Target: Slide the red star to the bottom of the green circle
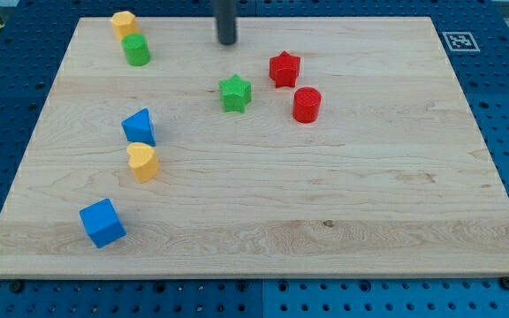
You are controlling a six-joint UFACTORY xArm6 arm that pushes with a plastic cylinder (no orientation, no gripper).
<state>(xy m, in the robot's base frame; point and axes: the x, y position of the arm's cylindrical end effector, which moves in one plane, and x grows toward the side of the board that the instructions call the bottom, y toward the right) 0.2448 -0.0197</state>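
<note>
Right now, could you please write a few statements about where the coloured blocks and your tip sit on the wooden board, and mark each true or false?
1. My tip touches the red star block. False: it stands apart, toward the view's upper left of it.
2. The green cylinder block sits just below the yellow block near the view's top left. True.
3. The red cylinder block lies left of the green star block. False: it lies to its right.
4. The blue cube block is the block nearest the view's bottom. True.
</note>
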